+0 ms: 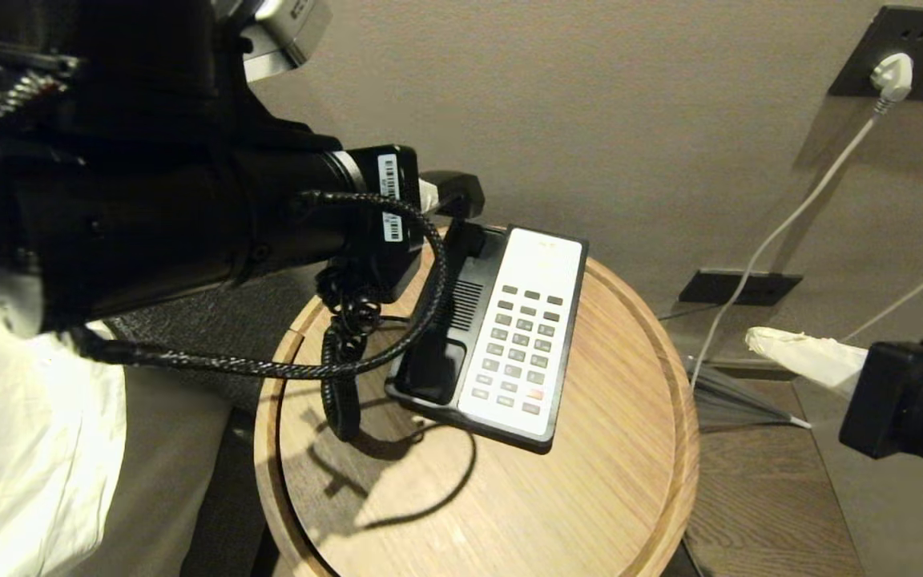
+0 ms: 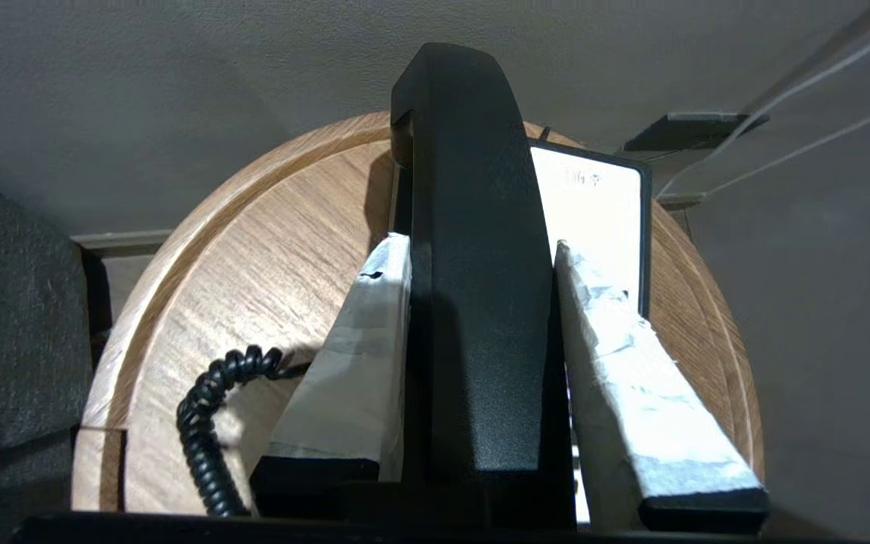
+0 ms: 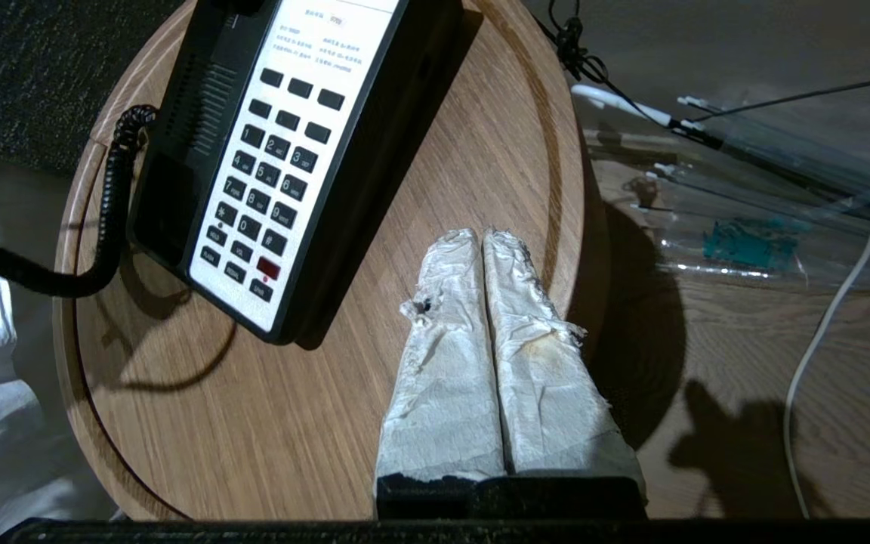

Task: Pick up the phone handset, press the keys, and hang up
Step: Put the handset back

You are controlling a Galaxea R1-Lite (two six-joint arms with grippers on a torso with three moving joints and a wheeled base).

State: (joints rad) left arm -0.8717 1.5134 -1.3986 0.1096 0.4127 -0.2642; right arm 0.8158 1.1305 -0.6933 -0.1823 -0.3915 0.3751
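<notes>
Two taped fingers of the left gripper [image 2: 480, 257] clamp the long glossy black plastic phone handset [image 2: 476, 287] by its sides in the left wrist view, holding it in the air above the round light-wood side table [image 2: 269, 249], its far end past the table's back edge. From the head view, the thick black left arm reaches in over the table's left edge; the handset's black coiled cord [image 1: 341, 353] sags to the wood, and the dark grey rectangular keys [image 1: 519, 344] sit on the black-and-white phone base [image 1: 542, 264] near the centre, bare wood toward the front edge. In the right wrist view, the right gripper [image 3: 482, 240] hovers over the table's right edge, fingers pressed together, empty.
</notes>
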